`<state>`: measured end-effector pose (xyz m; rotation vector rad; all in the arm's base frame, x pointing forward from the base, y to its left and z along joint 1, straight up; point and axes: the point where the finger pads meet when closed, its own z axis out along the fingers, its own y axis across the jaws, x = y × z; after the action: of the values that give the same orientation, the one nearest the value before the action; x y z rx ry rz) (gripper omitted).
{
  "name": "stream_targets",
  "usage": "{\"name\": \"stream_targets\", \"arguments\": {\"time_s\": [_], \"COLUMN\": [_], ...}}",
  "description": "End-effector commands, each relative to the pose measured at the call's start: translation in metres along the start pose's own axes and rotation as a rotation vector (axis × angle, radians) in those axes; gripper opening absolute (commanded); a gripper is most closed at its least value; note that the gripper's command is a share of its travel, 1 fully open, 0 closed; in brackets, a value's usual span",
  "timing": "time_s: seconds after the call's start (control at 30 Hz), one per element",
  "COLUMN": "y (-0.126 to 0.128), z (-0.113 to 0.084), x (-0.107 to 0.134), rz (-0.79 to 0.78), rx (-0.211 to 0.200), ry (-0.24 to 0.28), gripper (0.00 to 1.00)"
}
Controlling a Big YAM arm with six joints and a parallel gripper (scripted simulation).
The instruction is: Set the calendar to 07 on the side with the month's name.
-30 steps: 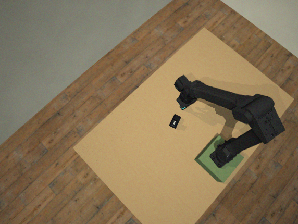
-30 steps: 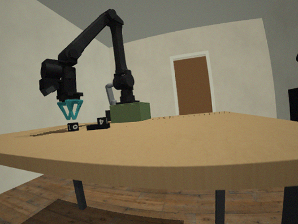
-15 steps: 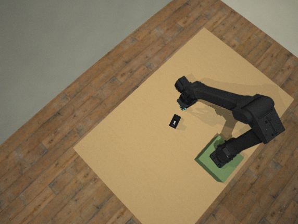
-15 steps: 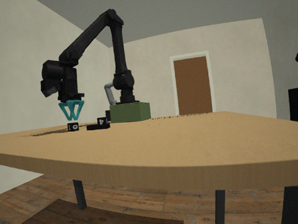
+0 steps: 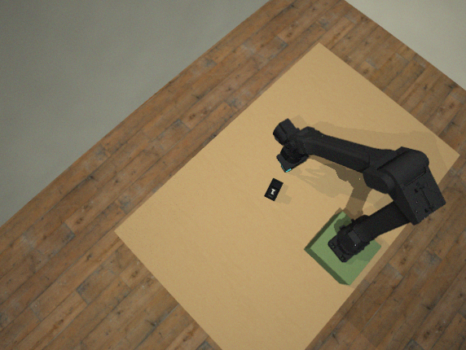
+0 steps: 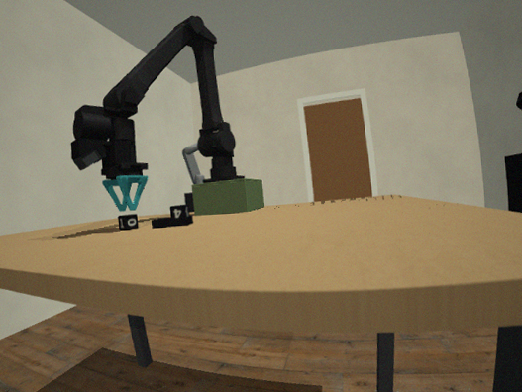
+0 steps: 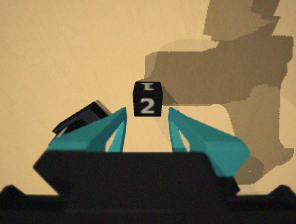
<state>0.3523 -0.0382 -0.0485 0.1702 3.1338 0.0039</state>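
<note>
The loose black cube (image 6: pixel 128 222) (image 7: pixel 148 94) rests on the table. The wrist view shows a white 2 and, above it, a 1; the exterior view shows a 0 lying sideways. My gripper (image 5: pixel 287 170) (image 6: pixel 128 209) (image 7: pixel 147 112) is partly open and empty, with its teal fingertips above the cube, which the top view does not show. The black tray (image 5: pixel 278 182) (image 6: pixel 161 223) (image 7: pixel 94 111) stands a short way off, partly behind a finger in the wrist view. The other cube (image 5: pixel 272 191) (image 6: pixel 179 212) is in the tray, with a 1 on top and a 4 facing the exterior camera. No month's name is readable.
The arm's base stands on a green block (image 5: pixel 349 273) (image 6: pixel 219 199) at the table's edge. The arm reaches over the table (image 5: pixel 228 228) (image 6: pixel 328 246) from there, and its shadow falls around the loose cube.
</note>
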Motion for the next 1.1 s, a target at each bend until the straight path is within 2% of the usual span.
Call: {"name": "stream_targets", "arguments": {"time_s": [0.0,0.73,1.07], "y": [-0.0011,-0.0011,-0.0015], "z": [-0.0037,-0.0036,0.0005], "x": [-0.0031,-0.0031,-0.001], "rz": [0.002,0.002,0.002], "rx": [-0.001,-0.001,-0.001], "ry": [-0.024,-0.023,-0.007], "gripper": [0.46,0.46,0.46]}}
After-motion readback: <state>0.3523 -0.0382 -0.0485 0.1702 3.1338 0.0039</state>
